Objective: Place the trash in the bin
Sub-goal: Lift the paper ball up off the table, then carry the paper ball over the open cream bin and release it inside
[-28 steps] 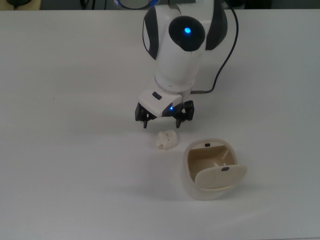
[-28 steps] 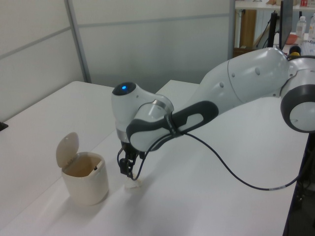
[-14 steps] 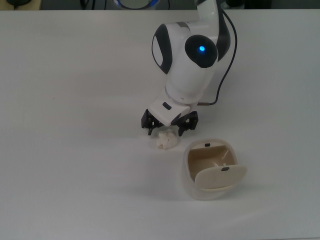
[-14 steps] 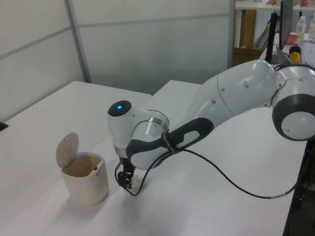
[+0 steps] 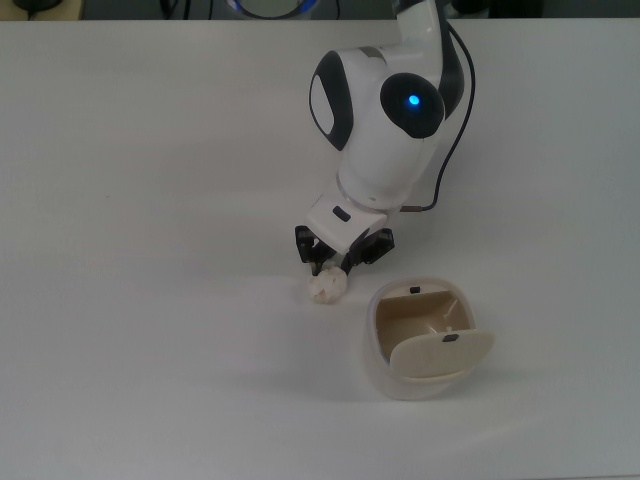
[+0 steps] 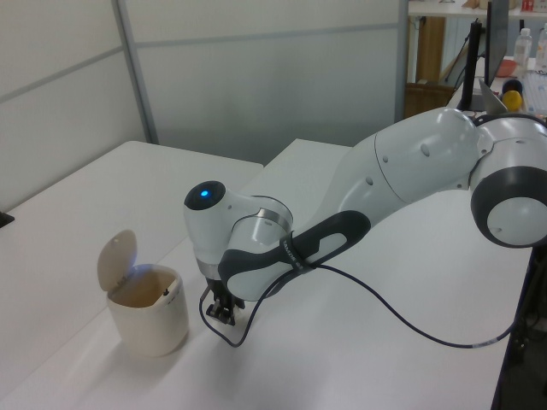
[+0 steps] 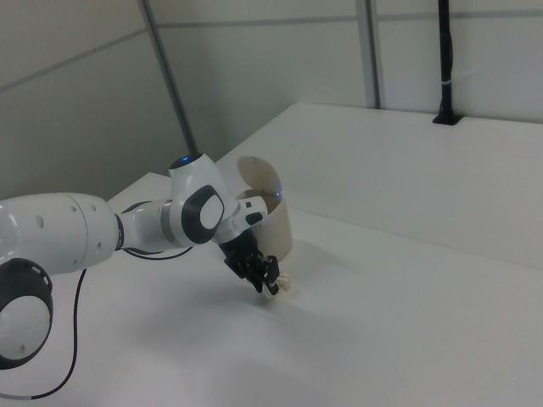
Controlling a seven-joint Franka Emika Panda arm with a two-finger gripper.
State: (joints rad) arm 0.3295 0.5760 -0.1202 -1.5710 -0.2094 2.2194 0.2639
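Since a second ago the black two-finger claw [image 5: 335, 264] has dropped and narrowed around the small off-white crumpled paper wad [image 5: 325, 287], apparently gripping it on the table. Next: lift, carry to the open round cream plastic bin [image 5: 385, 375] beside it.

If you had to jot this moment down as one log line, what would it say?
phase: grasping | gripper: down at paper wad on table | bin: lid open, beside wad

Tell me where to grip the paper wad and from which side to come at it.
Grip the wad across its lumpy middle, coming straight down from above. It lies low on the table, apart from the bin, so the sides are free for the fingers. The gripper already sits over it.
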